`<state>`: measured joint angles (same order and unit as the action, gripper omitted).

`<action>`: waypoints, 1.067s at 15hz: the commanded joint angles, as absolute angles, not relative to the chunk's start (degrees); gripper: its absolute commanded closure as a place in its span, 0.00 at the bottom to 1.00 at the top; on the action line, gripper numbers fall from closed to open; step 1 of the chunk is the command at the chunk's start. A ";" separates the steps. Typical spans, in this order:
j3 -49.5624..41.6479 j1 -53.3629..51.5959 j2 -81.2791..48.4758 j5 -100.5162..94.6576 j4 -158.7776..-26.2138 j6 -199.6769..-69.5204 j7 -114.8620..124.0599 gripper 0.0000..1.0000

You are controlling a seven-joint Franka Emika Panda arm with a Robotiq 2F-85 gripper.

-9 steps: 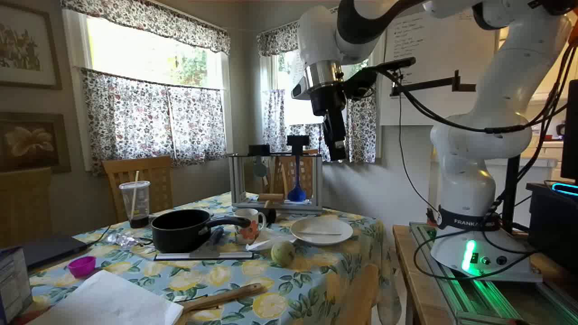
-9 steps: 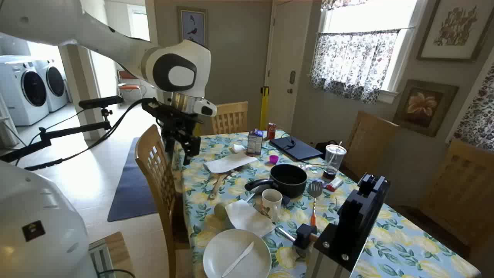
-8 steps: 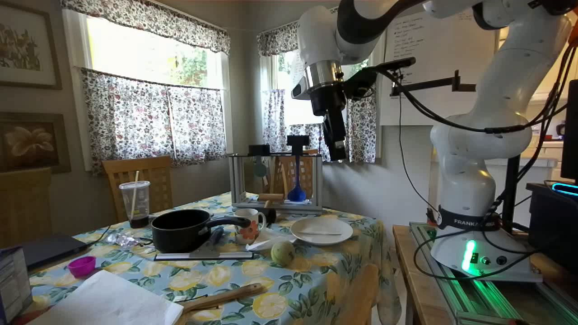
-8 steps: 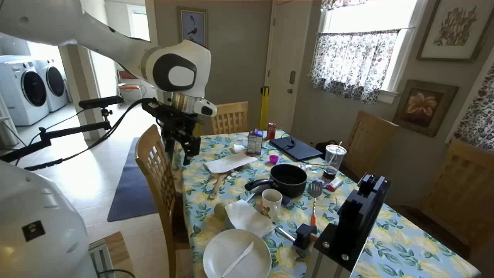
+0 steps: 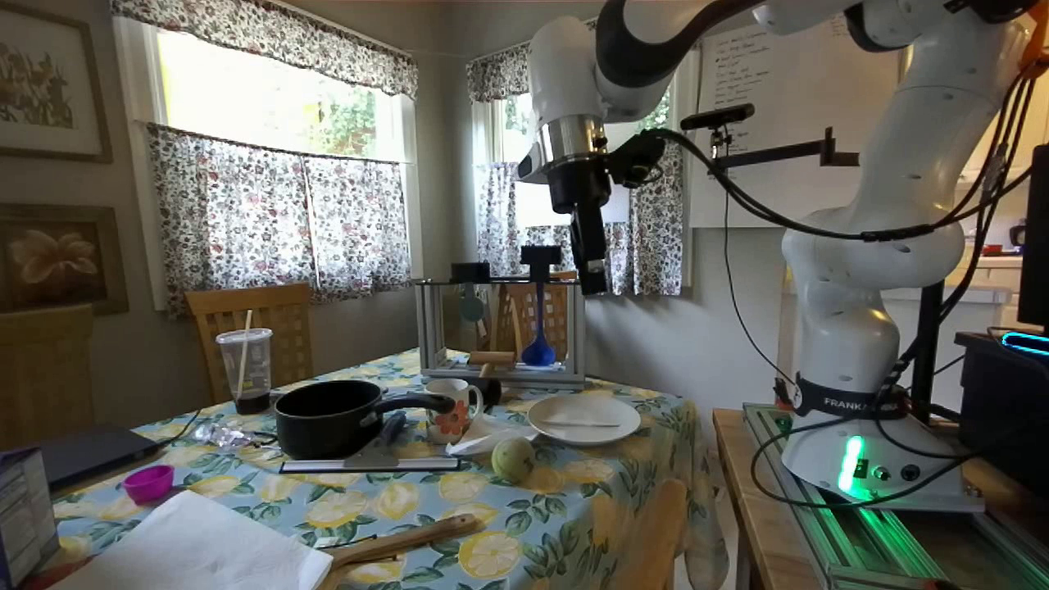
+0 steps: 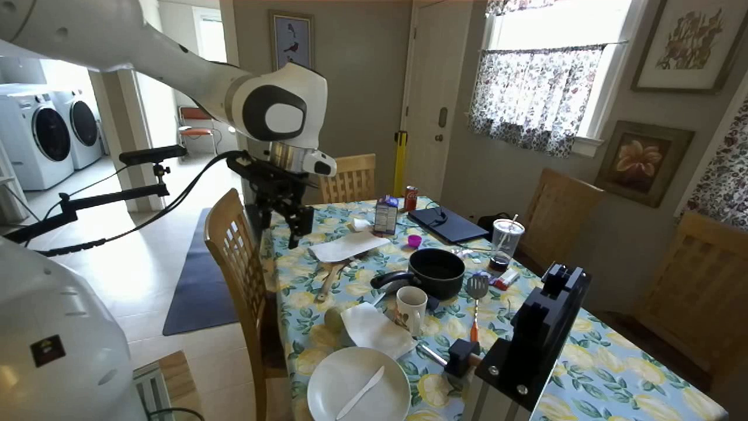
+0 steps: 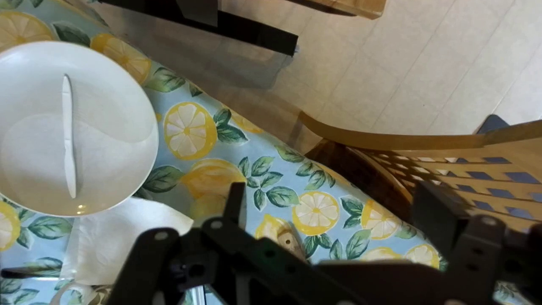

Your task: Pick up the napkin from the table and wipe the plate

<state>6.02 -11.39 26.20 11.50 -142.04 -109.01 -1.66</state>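
A white napkin [image 6: 377,330] lies on the table between the plate and the mug; it also shows in an exterior view [image 5: 485,436] and partly in the wrist view [image 7: 123,237]. The white plate [image 6: 327,380] stands beside it with a white plastic knife [image 6: 361,393] on it; the plate also shows in the wrist view [image 7: 114,123]. A second white paper sheet [image 6: 349,246] lies farther along the table, also seen in an exterior view [image 5: 205,549]. My gripper [image 7: 336,207] is open and empty, high above the table edge; it shows in both exterior views [image 5: 592,283] [image 6: 282,229].
A mug [image 5: 447,416], a black pot [image 5: 328,422] and a round greenish ball [image 5: 514,460] stand near the napkin. A wooden utensil [image 5: 410,539] lies nearer the paper sheet. A metal rack [image 5: 576,328] stands behind the plate. A wooden chair [image 6: 239,251] is against the table edge.
My arm and gripper have moved slightly over the table, leftward in an exterior view and rightward in the opposite one. The objects on the table have not moved.
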 commanded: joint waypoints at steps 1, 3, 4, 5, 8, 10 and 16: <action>6.29 -9.49 15.76 8.94 -135.62 -113.17 -3.28 0.00; 6.11 -8.04 11.23 6.59 -134.15 -115.62 -2.45 0.00; 5.99 -7.48 9.17 5.75 -133.52 -116.53 -1.83 0.00; 6.20 -6.81 7.00 4.45 -133.39 -117.88 -0.05 0.00; 6.29 -5.73 1.27 0.92 -133.19 -124.27 3.93 0.00; 5.96 -5.45 -2.15 -1.58 -133.23 -130.59 5.80 0.00; 5.20 -5.55 -4.77 -0.77 -134.24 -136.68 7.10 0.00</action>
<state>5.31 -5.46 -4.81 -0.79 -134.31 -136.83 7.14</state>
